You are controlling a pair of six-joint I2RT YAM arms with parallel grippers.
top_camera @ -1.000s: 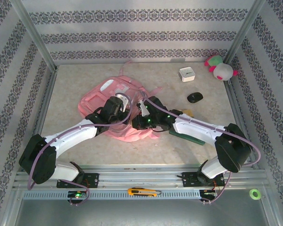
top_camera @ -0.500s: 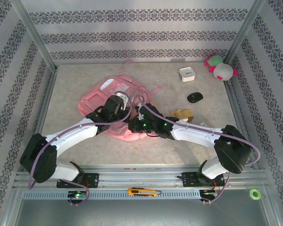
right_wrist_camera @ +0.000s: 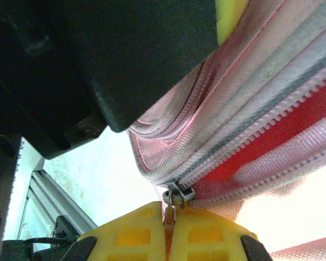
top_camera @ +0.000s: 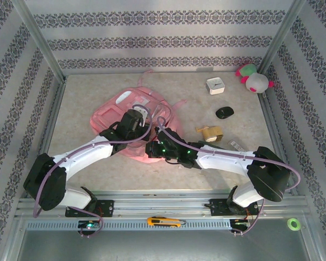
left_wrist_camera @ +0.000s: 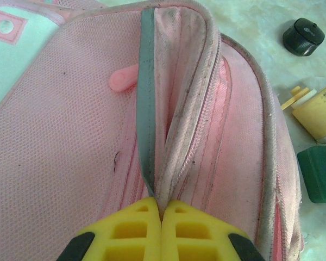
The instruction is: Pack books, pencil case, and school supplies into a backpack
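At the near edge of the backpack (top_camera: 106, 117), the right hand (right_wrist_camera: 170, 223) has its yellow fingers pressed fully together on the small metal zipper pull (right_wrist_camera: 174, 198). The slider sits just above the fingertips, at the end of a partly parted line of zip teeth with red showing behind it. Just above that hand looms the black body of the left arm (right_wrist_camera: 98, 54).

Over the middle of the bag, the left hand (left_wrist_camera: 162, 209) is likewise closed tight. It pinches a raised fold of pink fabric with a grey strip (left_wrist_camera: 146, 81) running along it, and the fold stands up from the fingertips towards the far side. A pink rubber tab (left_wrist_camera: 122, 80) lies on the mesh panel beside the fold.

From above, the backpack lies flat on the desk (top_camera: 81, 92), left of centre, with both arms reaching onto it. To its right stand a tan object (top_camera: 209, 132), a black rounded item (top_camera: 224, 112) and a white box (top_camera: 215, 86). A pink-and-green plush toy (top_camera: 252, 79) sits in the far right corner. On the rail by the arm bases lie a yellow utility knife (top_camera: 164, 221) and a green tape roll (top_camera: 293, 223).
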